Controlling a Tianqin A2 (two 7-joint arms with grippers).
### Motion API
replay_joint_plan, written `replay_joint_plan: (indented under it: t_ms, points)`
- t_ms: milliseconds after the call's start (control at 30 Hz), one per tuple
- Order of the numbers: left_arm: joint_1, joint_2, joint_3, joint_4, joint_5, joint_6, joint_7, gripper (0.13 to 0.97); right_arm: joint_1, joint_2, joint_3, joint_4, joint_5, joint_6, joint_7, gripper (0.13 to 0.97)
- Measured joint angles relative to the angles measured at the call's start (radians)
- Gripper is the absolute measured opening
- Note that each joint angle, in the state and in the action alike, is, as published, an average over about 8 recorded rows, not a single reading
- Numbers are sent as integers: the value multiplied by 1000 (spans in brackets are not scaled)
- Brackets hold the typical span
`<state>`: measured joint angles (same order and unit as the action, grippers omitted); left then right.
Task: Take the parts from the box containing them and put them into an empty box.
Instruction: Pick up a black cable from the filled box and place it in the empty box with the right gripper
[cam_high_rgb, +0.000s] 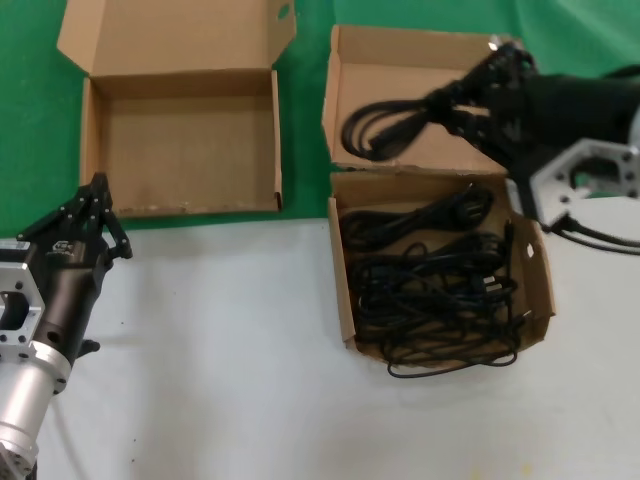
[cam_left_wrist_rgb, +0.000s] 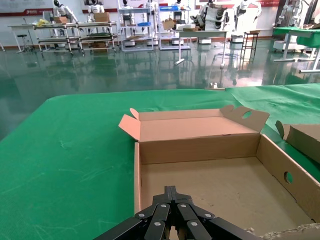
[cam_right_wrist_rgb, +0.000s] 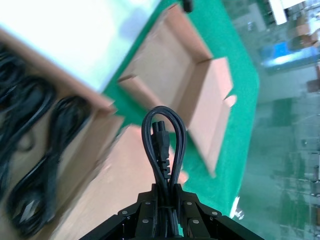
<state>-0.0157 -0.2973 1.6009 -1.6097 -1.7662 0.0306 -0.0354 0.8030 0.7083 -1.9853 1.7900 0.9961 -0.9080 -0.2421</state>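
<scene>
**Holding a bundled cable above the parts box**

Reaching in from the right side of the head view, the black right arm is stretched across the folded-back lid of the squarish brown cardboard box containing the parts (cam_high_rgb: 345, 290). The right gripper (cam_high_rgb: 455, 105) is held above that lid, its fingers closed tight around a folded black power cable (cam_high_rgb: 385, 130). In the right wrist view the cable (cam_right_wrist_rgb: 163, 150) is seen clamped between the fingers, with a loop and a plug end standing out beyond the tips. The held cable is clear of the box floor; its looped end is seen in front of the lid's inner face.

Several more coiled black cables (cam_high_rgb: 430, 290) are lying in the parts box, and one strand is draped over its near edge onto the white table surface (cam_high_rgb: 220, 350).

The wider, shallow brown cardboard box with the slant-sided lid (cam_high_rgb: 95, 150) is set on the green cloth (cam_high_rgb: 30, 120) just left of the parts box, and nothing is seen inside it.

The left arm is parked low at the left, with the left gripper (cam_high_rgb: 95, 200) pointed at the near edge of the wide box (cam_left_wrist_rgb: 280, 165). Its fingers are seen drawn together, with nothing between them.
</scene>
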Motion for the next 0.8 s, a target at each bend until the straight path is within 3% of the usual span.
replay_joint_plan:
  t_ms: [200,467,800]
  points:
    - [0,0,0,0,0,0,0,145,92,-120,-39,-39,-44,-34,72,209]
    - [0,0,0,0,0,0,0,145,196,-311,-108,-187,-69,-20,112,209]
    - [0,0,0,0,0,0,0,145,257,-496,-173,-449,-37,102,39,208]
